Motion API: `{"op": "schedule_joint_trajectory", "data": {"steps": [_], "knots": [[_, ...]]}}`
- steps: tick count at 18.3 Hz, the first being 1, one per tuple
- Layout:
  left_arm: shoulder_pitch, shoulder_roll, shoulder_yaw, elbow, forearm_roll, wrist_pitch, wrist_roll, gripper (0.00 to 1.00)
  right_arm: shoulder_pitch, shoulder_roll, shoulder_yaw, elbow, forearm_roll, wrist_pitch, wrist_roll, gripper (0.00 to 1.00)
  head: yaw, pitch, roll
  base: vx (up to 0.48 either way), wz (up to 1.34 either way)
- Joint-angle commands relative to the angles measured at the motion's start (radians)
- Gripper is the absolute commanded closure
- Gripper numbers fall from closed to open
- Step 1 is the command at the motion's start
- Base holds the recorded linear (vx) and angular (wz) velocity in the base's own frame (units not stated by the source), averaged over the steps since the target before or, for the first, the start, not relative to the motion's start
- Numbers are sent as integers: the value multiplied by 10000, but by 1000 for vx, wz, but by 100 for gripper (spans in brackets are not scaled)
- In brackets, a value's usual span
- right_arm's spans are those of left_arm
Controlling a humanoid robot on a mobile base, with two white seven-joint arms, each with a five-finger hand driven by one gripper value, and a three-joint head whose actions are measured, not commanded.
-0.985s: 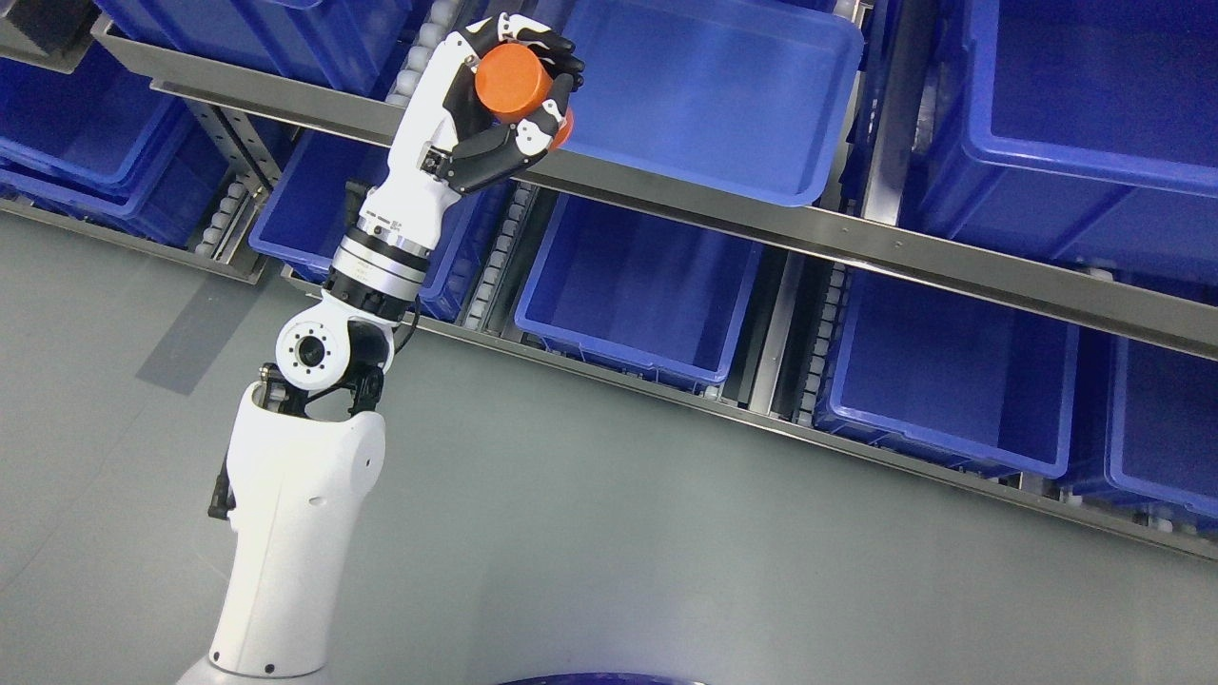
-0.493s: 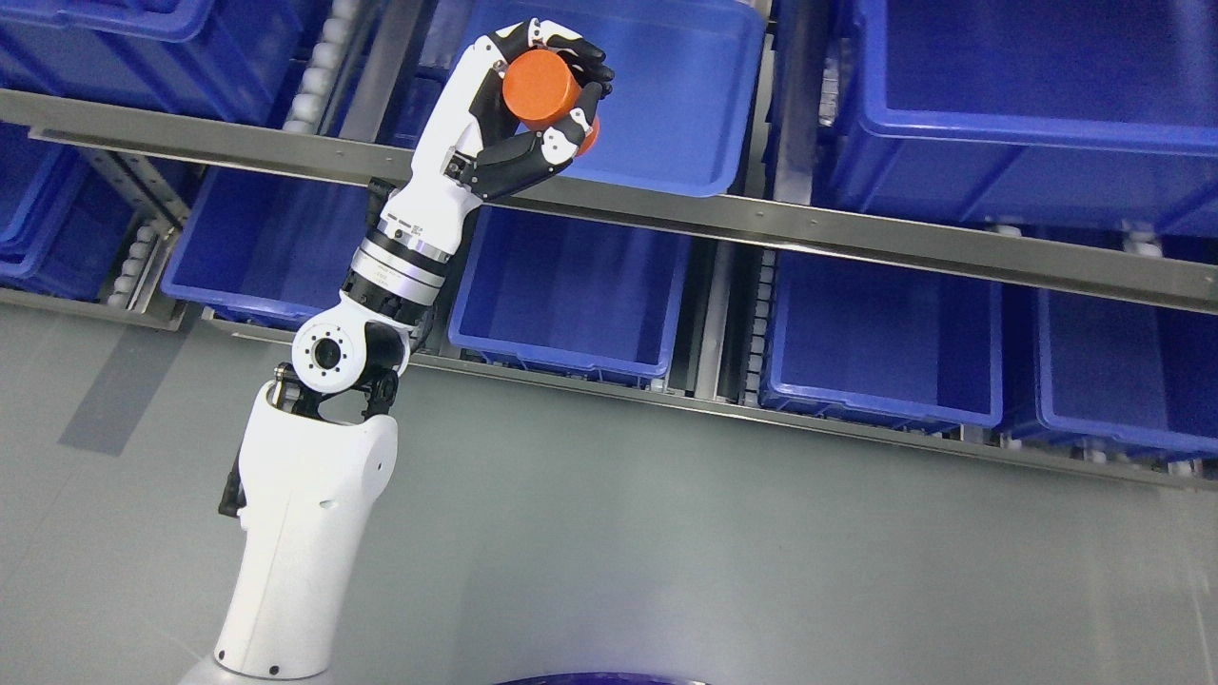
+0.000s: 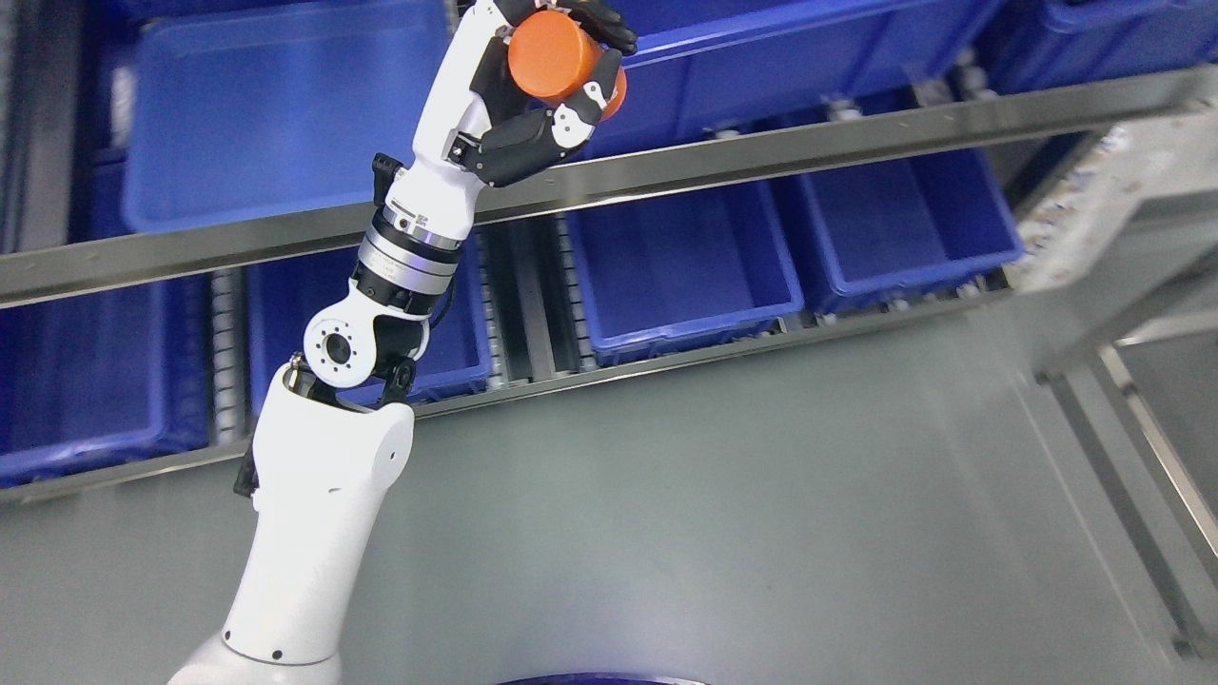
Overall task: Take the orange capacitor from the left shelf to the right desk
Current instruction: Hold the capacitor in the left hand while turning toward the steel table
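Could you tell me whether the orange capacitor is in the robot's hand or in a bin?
In hand: the left hand is shut on the orange capacitor.

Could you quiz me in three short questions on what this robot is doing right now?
1. True or false: the left hand is empty.
2. The bins on the shelf rail are which colour? A red, B blue, C green.
3. Fill in: the orange capacitor is held ___ the grey floor.

Key: 1 false, its fingers wrap the capacitor; 2 B; 3 above.
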Motion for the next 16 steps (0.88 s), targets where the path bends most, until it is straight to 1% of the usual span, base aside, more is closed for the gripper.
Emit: {"op": "schedule_joint_trajectory", "data": {"steps": [1, 5, 8, 11, 16], "knots": [[-129, 174, -1227, -26, 255, -229, 12, 97, -16, -174, -107, -338, 46, 3, 13, 0, 0, 0, 0, -43, -1105], [-99, 174, -1274, 35, 271, 30, 120, 97, -16, -174, -107, -338, 46, 3, 13, 0, 0, 0, 0, -6, -1201], [-129, 174, -1320, 97, 271, 414, 333, 97, -16, -174, -107, -338, 46, 3, 13, 0, 0, 0, 0, 77, -1041], [-129, 174, -1518, 112, 271, 660, 809, 96, -16, -174, -107, -338, 46, 3, 13, 0, 0, 0, 0, 156, -843], [-251, 174, -1657, 342, 271, 858, 871, 96, -16, -174, -107, -338, 46, 3, 13, 0, 0, 0, 0, 224, -613]]}}
